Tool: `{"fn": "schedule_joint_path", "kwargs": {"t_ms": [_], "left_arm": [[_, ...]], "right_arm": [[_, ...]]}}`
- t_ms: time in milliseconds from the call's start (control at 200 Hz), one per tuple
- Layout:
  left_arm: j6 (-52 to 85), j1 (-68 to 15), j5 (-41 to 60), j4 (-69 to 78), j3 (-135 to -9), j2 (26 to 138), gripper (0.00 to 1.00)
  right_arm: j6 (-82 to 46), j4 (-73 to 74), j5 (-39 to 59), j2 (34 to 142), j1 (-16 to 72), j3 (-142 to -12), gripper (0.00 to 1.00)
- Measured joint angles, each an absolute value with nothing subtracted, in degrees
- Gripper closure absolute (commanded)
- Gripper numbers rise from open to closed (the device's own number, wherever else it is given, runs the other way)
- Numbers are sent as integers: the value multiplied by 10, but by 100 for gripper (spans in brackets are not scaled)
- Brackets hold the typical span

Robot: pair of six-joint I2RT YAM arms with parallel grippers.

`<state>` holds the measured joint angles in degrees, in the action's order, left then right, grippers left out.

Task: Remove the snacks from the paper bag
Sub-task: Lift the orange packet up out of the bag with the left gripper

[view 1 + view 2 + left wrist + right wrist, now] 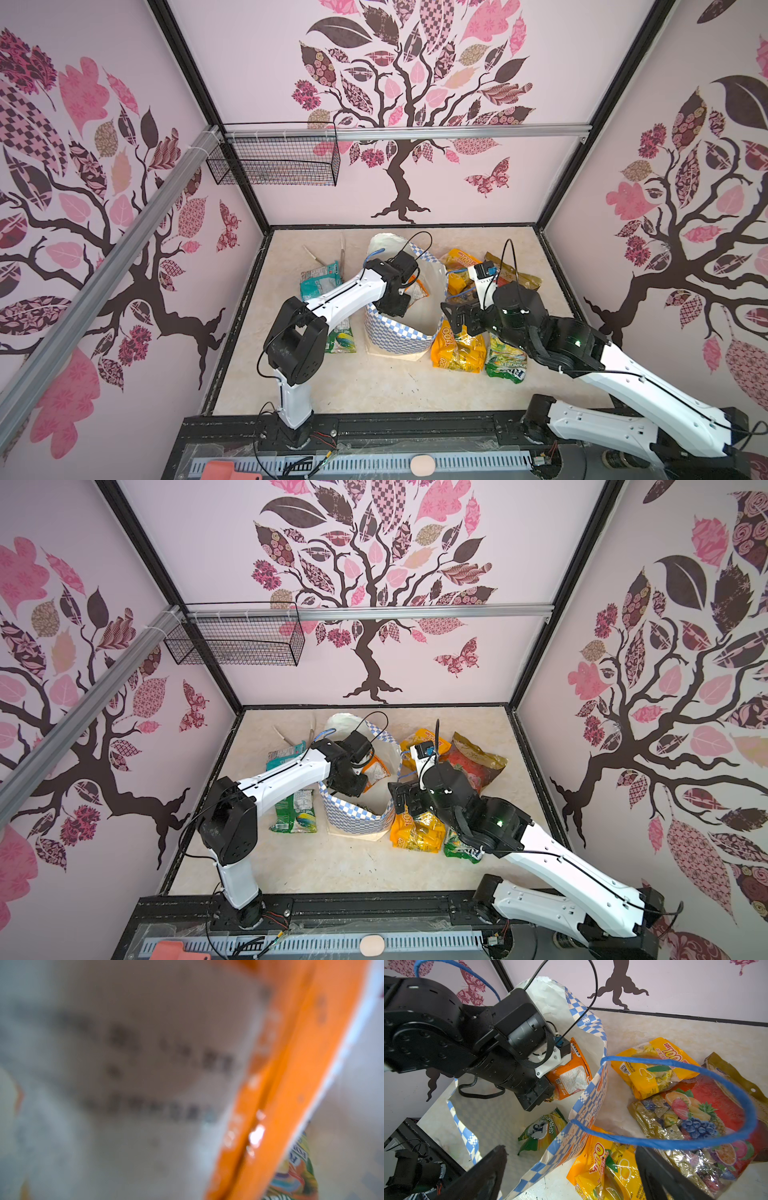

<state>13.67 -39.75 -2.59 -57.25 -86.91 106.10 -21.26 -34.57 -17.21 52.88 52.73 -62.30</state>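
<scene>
- The paper bag (399, 336) stands upright and open in the middle of the surface (374, 390). One blue cord handle (695, 1067) loops out to its right.
- The left gripper (545, 1096) reaches down into the bag and is closed on the lower corner of an orange packet (571, 1076). This packet is inside the bag, near the far wall.
- The left wrist view is blurred and filled by that packet's pale back and orange edge.
- A green packet (544, 1132) lies on the bag's floor.
- The right gripper (571, 1148) hovers at the bag's right rim with its jaws wide apart, holding nothing.
- Right of the bag lie the far yellow packet (461, 266), the red-and-gold fruit packet (517, 276), the near yellow packet (457, 351) and a second green packet (505, 361).
- Left of the bag lie a teal packet (318, 282) and a third green packet (343, 340), which is partly under the left arm.
</scene>
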Motion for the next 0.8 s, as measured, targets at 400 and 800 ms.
{"fn": "schedule_joint_path", "kwargs": {"t_ms": [400, 800], "left_arm": [[136, -400, -28, -577, -889, 983, 100], [131, -406, -34, -569, -907, 928, 100]], "right_arm": [[-212, -345, -170, 533, 527, -623, 0], [-213, -340, -166, 539, 527, -623, 0]]}}
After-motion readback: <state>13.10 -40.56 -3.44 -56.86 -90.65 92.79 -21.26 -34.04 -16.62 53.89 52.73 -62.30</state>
